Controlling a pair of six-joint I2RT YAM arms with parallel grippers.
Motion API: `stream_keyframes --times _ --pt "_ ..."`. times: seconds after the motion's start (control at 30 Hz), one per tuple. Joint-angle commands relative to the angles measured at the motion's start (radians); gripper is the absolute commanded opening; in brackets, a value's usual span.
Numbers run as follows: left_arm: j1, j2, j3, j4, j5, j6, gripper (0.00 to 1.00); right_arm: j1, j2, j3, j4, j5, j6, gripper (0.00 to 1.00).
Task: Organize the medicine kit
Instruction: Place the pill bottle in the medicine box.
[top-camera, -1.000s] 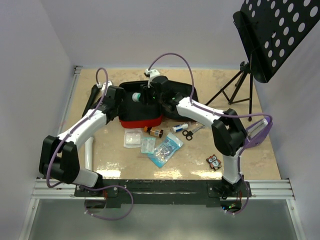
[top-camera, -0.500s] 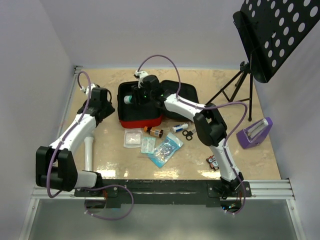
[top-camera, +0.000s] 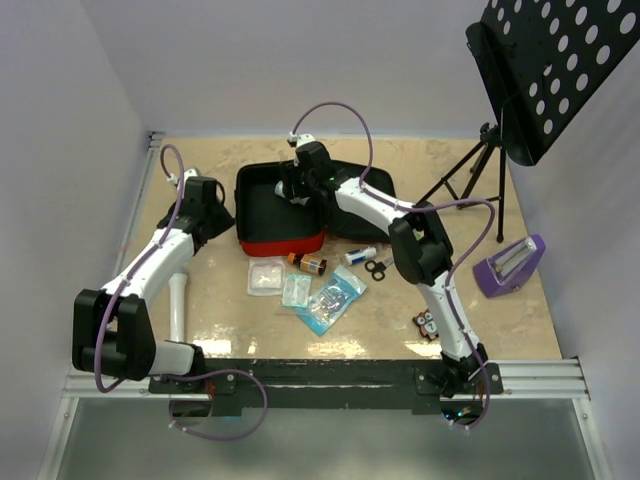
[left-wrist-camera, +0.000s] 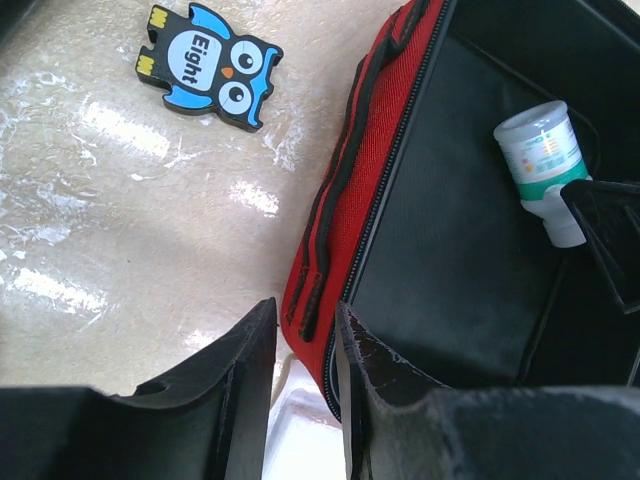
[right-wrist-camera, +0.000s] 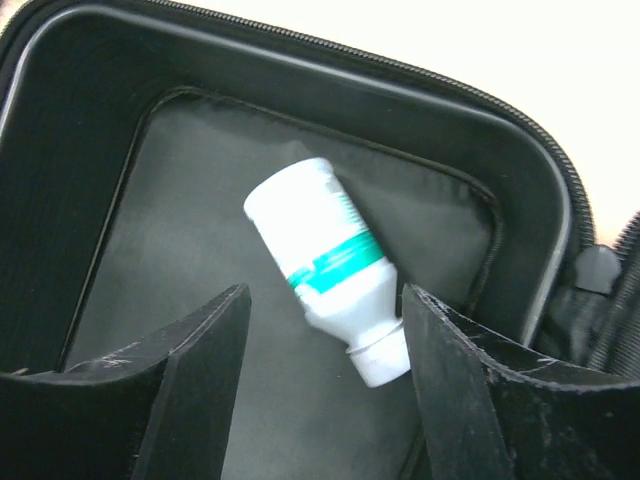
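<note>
Over the counter (top-camera: 500, 325), the left hand (left-wrist-camera: 305, 315) hangs empty, fingers narrowly apart, just left of the open medicine kit (top-camera: 283, 241) at mid-counter. Farther back, the right hand (right-wrist-camera: 325, 292) is spread wide above a white bottle (right-wrist-camera: 318, 248) lying inside the kit.

We see the medicine kit (top-camera: 283, 243) red on the outside, with black lining and a black zipper edge. The bottle (right-wrist-camera: 325, 255) is white with a green band. At ten o'clock in the left wrist view, the owl tile (left-wrist-camera: 210, 65) is blue and black, with white eyes, an orange beak and yellow tips. The tabletop (top-camera: 500, 300) is beige with a glossy marbled pattern. The left gripper's fingers (left-wrist-camera: 240, 390) and right gripper's fingers (right-wrist-camera: 190, 380) are black. At the tabletop's three o'clock sits a purple holder (top-camera: 510, 265). At one o'clock the black music stand (top-camera: 560, 70) is dotted with round holes.
</note>
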Motion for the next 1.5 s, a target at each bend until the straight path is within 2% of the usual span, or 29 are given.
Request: stream_keyframes --times 0.0,0.2,0.4,0.67,0.77,0.8,0.83,0.93,1.07,1.2,1.47 --pt "0.000 -0.011 -0.007 0.035 0.011 0.013 0.34 0.009 -0.070 0.045 -0.027 0.106 0.015 0.67" --pt "0.000 -0.015 -0.010 0.033 0.012 0.013 0.34 0.049 -0.117 0.020 -0.067 0.219 -0.050 0.61" --pt "0.000 -0.008 -0.018 0.049 0.034 0.010 0.34 0.085 -0.094 0.034 -0.119 0.391 -0.115 0.64" --pt "-0.005 -0.011 -0.024 0.047 0.034 0.017 0.33 0.085 0.017 0.164 -0.145 0.463 -0.166 0.64" --pt "-0.005 -0.020 -0.025 0.046 0.034 0.022 0.33 0.091 -0.027 0.100 -0.107 0.485 -0.143 0.56" --pt "-0.005 -0.024 -0.024 0.046 0.035 0.022 0.33 0.095 -0.057 0.062 -0.048 0.454 -0.150 0.50" --pt "-0.005 -0.024 -0.025 0.050 0.041 0.020 0.33 0.097 -0.074 0.039 -0.038 0.431 -0.147 0.39" --pt "-0.005 -0.029 -0.030 0.078 0.076 0.014 0.33 0.105 -0.065 0.038 -0.082 0.382 -0.121 0.19" --pt "-0.011 -0.026 -0.018 0.090 0.092 0.008 0.33 0.109 -0.053 0.005 -0.114 0.374 -0.106 0.00" --pt "-0.019 -0.021 -0.019 0.099 0.098 0.005 0.33 0.108 -0.006 0.029 -0.150 0.420 -0.104 0.00" --pt "-0.022 -0.015 -0.018 0.095 0.098 0.010 0.33 0.063 0.133 0.239 -0.265 0.485 -0.054 0.00"
